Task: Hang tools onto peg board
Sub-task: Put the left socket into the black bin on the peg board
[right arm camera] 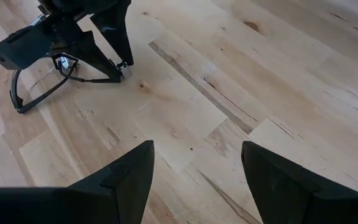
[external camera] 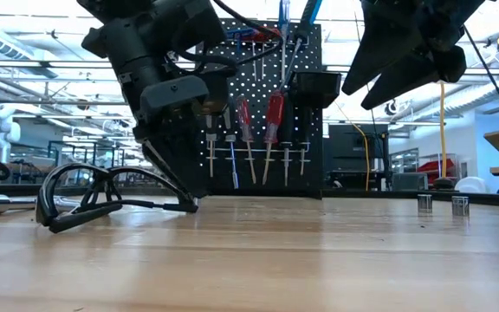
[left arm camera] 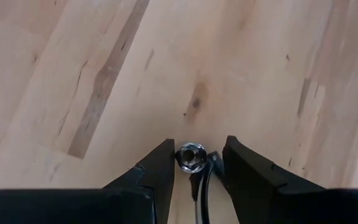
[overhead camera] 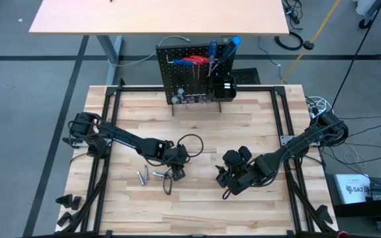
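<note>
The black wire loop (overhead camera: 185, 147) lies on the wooden table, also in the low view (external camera: 85, 195). My left gripper (overhead camera: 176, 160) is down at the table, part open around the loop's silver end piece (left arm camera: 190, 157). My right gripper (overhead camera: 233, 177) is open and empty above the table, to the right of the loop; its fingers (right arm camera: 129, 174) show over bare wood. The black peg board (overhead camera: 187, 69) stands upright at the far edge, with red and blue screwdrivers (external camera: 273, 117) hanging on its hooks and a small black bin (external camera: 317, 87). Two silver bits (overhead camera: 142, 176) lie left of the loop. My left gripper has the loop's silver end piece (left arm camera: 190, 157) and the black wire beside it (left arm camera: 202, 186) between its two fingers. The fingers (external camera: 176, 186) slant down from above to the tabletop. The end piece is at table level and the rest of the loop lies slack on the wood.
A black frame rail (overhead camera: 111, 132) runs around the tabletop. A second tan table (overhead camera: 157, 16) stands beyond the peg board. Bare wood (overhead camera: 256, 125) lies between the grippers and the peg board.
</note>
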Robot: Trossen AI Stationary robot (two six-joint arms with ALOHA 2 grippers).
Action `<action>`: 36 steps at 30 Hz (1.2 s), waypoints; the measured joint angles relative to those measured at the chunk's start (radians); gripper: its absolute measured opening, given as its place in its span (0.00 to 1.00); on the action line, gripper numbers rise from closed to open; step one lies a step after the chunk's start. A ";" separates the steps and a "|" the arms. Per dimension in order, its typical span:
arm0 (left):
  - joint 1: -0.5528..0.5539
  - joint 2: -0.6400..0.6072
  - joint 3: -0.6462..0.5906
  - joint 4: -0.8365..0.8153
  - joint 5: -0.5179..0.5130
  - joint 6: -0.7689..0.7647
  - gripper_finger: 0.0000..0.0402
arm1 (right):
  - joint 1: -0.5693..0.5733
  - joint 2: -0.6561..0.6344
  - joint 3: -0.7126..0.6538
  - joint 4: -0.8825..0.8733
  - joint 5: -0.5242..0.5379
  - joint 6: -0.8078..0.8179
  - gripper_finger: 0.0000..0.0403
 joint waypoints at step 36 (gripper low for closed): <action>0.011 0.013 -0.007 0.006 -0.020 0.033 0.34 | 0.000 0.000 0.000 0.004 0.001 0.000 0.58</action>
